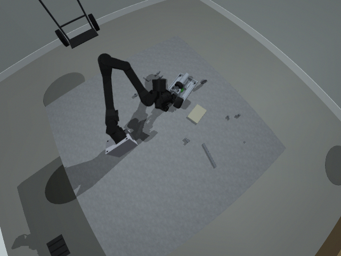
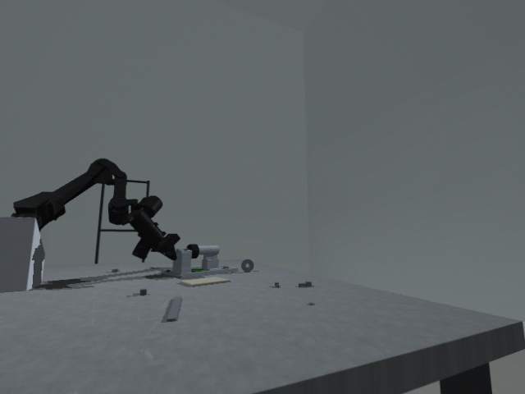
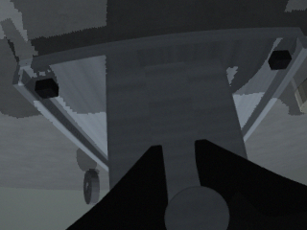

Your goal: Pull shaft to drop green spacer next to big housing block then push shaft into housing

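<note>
The grey-white housing block [image 2: 182, 262] [image 3: 168, 105] stands upright at the near end of the base plate. The green spacer [image 1: 181, 89] [image 2: 197, 270] lies low at the plate, just beyond the block. A black ring [image 1: 178, 84] [image 2: 193, 250] sits between the block and a raised white cylinder [image 1: 185, 77] [image 2: 209, 249]. My gripper [image 2: 174, 255] [image 3: 178, 153] is shut on the shaft at the block's outer face. The shaft's round end [image 3: 197, 213] shows between the fingers in the wrist view. The rest of the shaft is hidden, and its depth in the block cannot be told.
A cream slab [image 1: 196, 113] [image 2: 205, 281] lies beside the base plate [image 2: 229, 270]. A grey disc [image 1: 203, 81] [image 2: 244, 265] [image 3: 91, 187] stands on edge past its far end. A grey bar [image 1: 209, 155] [image 2: 172, 309] and several small grey parts lie about the table.
</note>
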`<state>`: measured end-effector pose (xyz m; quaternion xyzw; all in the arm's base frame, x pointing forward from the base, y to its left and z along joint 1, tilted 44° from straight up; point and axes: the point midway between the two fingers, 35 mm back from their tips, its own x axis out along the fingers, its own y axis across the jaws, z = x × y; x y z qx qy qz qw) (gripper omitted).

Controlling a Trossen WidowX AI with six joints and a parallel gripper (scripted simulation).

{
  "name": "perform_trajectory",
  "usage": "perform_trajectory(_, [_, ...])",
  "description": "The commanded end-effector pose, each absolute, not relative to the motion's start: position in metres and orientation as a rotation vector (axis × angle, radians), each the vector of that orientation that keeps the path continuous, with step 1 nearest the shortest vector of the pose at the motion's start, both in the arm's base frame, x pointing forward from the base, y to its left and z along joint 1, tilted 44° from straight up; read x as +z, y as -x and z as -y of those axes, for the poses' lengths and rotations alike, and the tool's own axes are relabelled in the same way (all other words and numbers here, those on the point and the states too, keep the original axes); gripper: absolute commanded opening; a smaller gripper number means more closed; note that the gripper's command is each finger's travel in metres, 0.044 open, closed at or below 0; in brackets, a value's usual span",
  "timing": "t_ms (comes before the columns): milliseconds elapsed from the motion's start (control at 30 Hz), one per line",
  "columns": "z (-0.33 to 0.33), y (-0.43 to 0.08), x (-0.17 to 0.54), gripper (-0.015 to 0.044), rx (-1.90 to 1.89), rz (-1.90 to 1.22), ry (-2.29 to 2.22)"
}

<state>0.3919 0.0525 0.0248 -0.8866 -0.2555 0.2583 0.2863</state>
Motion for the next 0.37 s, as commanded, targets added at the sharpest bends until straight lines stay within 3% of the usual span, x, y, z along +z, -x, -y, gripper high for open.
perform_trajectory(0, [-0.0525,-0.3919,0.0248,0.0079,0.690,0.683,2.370])
perform_trajectory(333, [-0.0507,-0.3903,0.0256,0.0341,0.691,0.683,2.370])
